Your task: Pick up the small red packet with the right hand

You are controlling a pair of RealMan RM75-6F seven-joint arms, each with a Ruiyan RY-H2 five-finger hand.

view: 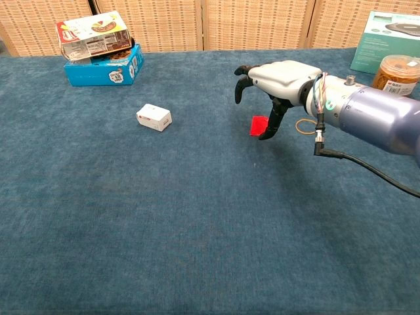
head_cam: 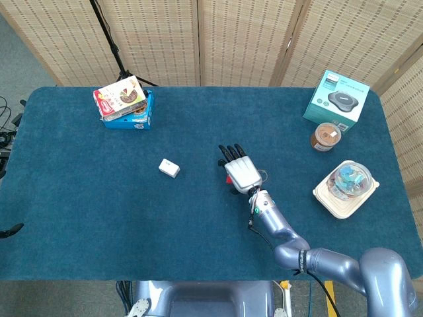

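Observation:
The small red packet (view: 257, 125) lies flat on the blue table (view: 197, 230), partly covered. My right hand (view: 279, 82) hovers directly over it with its fingers spread and curved downward. The thumb (view: 273, 121) reaches down beside the packet's right edge, and nothing is gripped. In the head view the right hand (head_cam: 239, 170) hides nearly all of the packet; only a red sliver (head_cam: 230, 179) shows at its left side. My left hand's fingertips appear at the left edge of the head view.
A small white box (view: 154, 117) sits left of the packet. A rubber band (view: 306, 126) lies just right of the hand. A blue box with a snack packet on top (head_cam: 125, 105) stands far left. A teal box (head_cam: 336, 97), a jar (head_cam: 326, 136) and a plastic container (head_cam: 346, 187) stand at the right.

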